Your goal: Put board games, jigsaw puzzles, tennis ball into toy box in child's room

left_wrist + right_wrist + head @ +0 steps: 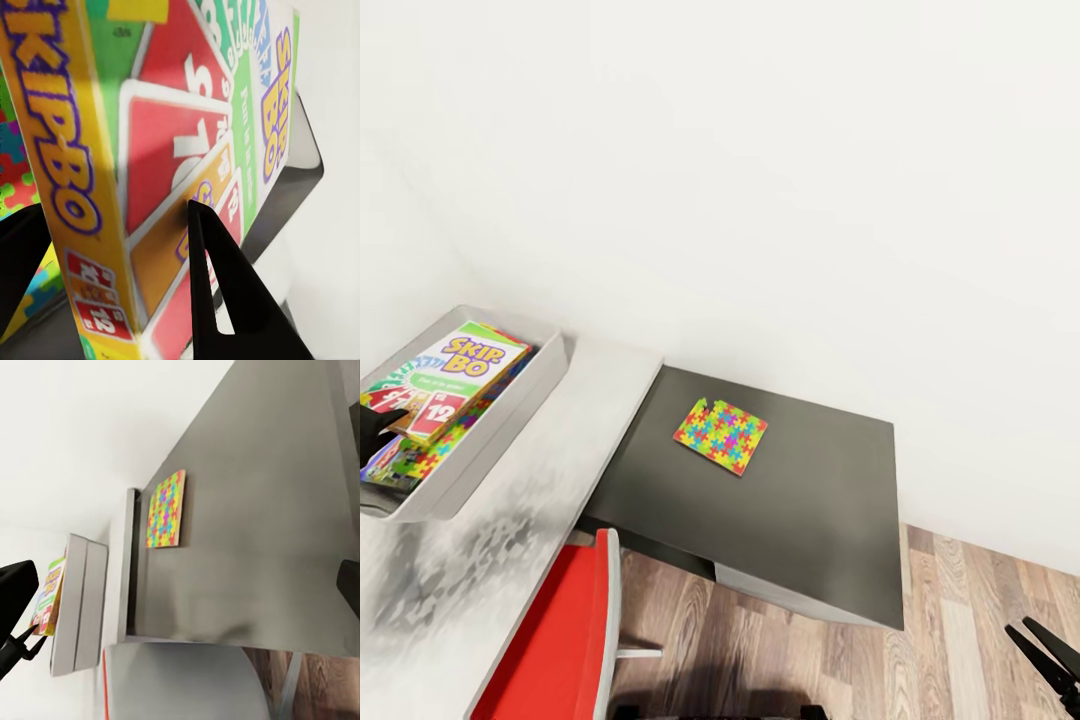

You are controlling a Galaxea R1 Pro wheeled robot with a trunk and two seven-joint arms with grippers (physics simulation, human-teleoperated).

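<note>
The left gripper (112, 262) is reaching into the toy box (510, 425) on the pale desk top (560, 480), its fingers closed on the edge of the Skip-Bo box (455, 380), which is lying tilted over a jigsaw puzzle (420, 455). The right gripper (1050, 655) is hanging low over the wood floor (960, 640), fingers parted, holding nothing. A second puzzle (721, 435) is lying flat on the dark lower top (810, 520).

A child's room is showing here: white walls, wood-plank floor (980, 620), a desk (810, 500) bearing a jigsaw puzzle (721, 435) and toy box (510, 420).
</note>
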